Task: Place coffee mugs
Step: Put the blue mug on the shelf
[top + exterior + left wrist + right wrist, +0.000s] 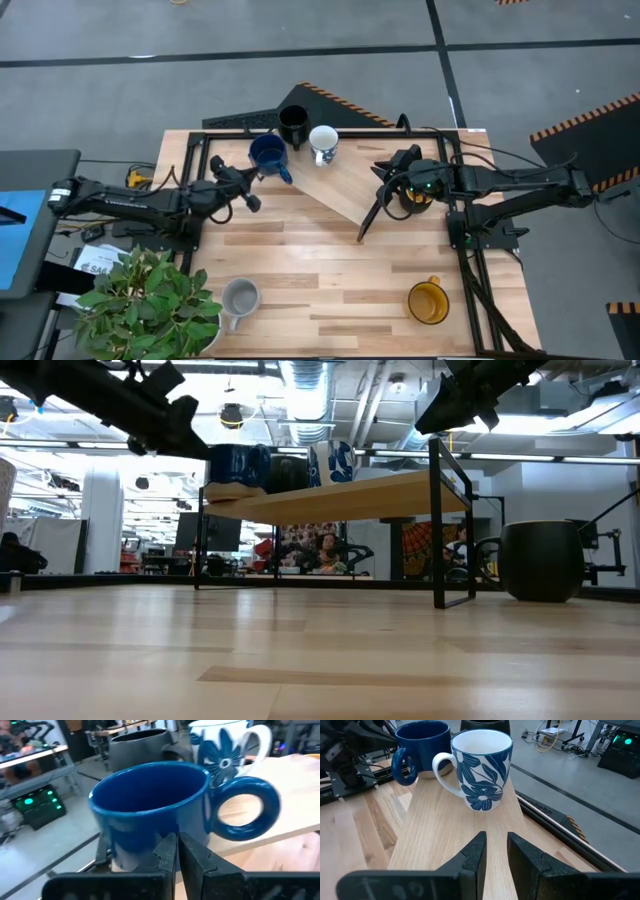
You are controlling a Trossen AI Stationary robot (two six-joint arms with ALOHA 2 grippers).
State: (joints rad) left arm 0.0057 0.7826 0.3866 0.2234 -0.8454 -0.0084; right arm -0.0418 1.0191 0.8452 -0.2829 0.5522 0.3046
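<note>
Three mugs stand on a raised wooden shelf (350,185): a black mug (293,125), a dark blue mug (268,155) and a white mug with blue flowers (323,143). My left gripper (177,855) is shut, close in front of the dark blue mug (150,805), whose handle (245,810) points sideways. My right gripper (496,850) hovers over the shelf board, a little short of the white mug (482,767), its fingers a narrow gap apart and holding nothing. A light grey mug (240,298) and a yellow-orange mug (428,302) stand on the table near its near edge. My left gripper's shut fingertips (170,847) sit level against the lower wall (140,845) of the dark blue mug, which stands upright on the shelf. I cannot tell whether they touch it.
The shelf's black metal frame (438,530) stands on the table's far half. Another black mug (413,197) shows partly under my right arm. A potted plant (145,300) is at the near left corner. The middle of the table (320,270) is bare wood.
</note>
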